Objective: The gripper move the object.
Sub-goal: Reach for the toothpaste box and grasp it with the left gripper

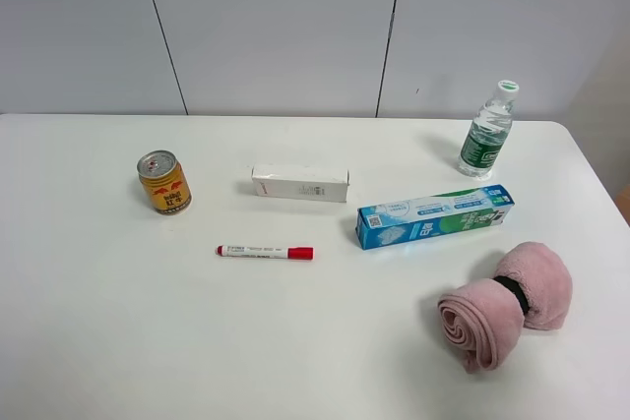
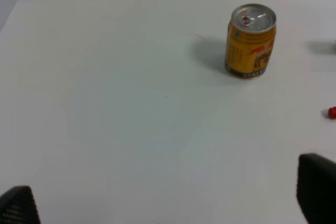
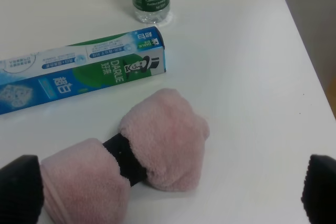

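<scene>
"sizing up the counter (image 1: 89,341): where does the toothpaste carton (image 1: 435,216) lie, and how will it handle?"
"flat, right of middle, between the pink rolled towel (image 1: 507,302) and the water bottle (image 1: 486,135), touching neither. i judge it light, stiff lengthwise, crushable, with slick card. best taken across its narrow middle."
"fingers?"
"left fingers (image 2: 316,187) spread over bare counter. right fingers (image 3: 321,190) spread too, holding nothing, with the towel showing between them."
"any writing?"
"'darlie' on the carton's green end, 'cestbon' on the bottle."
</scene>
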Motion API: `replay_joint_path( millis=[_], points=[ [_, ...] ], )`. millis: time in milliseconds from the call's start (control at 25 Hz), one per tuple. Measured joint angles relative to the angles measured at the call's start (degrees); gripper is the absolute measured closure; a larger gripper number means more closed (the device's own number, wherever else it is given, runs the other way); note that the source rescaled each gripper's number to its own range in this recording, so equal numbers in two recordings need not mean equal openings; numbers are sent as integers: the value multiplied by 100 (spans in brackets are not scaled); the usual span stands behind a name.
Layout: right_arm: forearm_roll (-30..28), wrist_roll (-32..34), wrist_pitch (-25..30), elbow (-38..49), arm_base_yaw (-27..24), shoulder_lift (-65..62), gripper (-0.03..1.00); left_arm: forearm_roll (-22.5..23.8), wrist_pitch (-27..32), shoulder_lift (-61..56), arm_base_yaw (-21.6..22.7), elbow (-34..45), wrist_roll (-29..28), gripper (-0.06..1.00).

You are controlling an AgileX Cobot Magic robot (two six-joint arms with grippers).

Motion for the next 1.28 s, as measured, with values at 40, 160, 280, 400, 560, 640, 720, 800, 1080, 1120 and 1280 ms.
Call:
replay_joint_path(
  millis=[40, 160, 280, 400, 560, 640, 720, 800, 1080, 1120, 1280],
  points=[
    [0, 0, 0, 0, 0, 0, -3, 0, 0, 0, 0, 0, 0, -6],
    [0, 0, 0, 0, 0, 0, -3, 0, 0, 0, 0, 0, 0, -6],
    [0, 0, 0, 0, 0, 0, -3, 0, 0, 0, 0, 0, 0, -6],
    [0, 0, 0, 0, 0, 0, -3, 0, 0, 0, 0, 0, 0, -6],
    [0, 0, 0, 0, 0, 0, -3, 0, 0, 0, 0, 0, 0, -6],
    [0, 0, 0, 0, 0, 0, -3, 0, 0, 0, 0, 0, 0, -6],
    [0, 0, 0, 0, 0, 0, -3, 0, 0, 0, 0, 0, 0, -6],
    [0, 0, 0, 0, 0, 0, -3, 0, 0, 0, 0, 0, 0, -6],
    [0, 0, 0, 0, 0, 0, -3, 0, 0, 0, 0, 0, -19, -6],
    [0, 0, 0, 0, 0, 0, -3, 0, 0, 0, 0, 0, -19, -6],
    [0, 0, 0, 0, 0, 0, -3, 0, 0, 18, 0, 0, -19, -6]
  ],
)
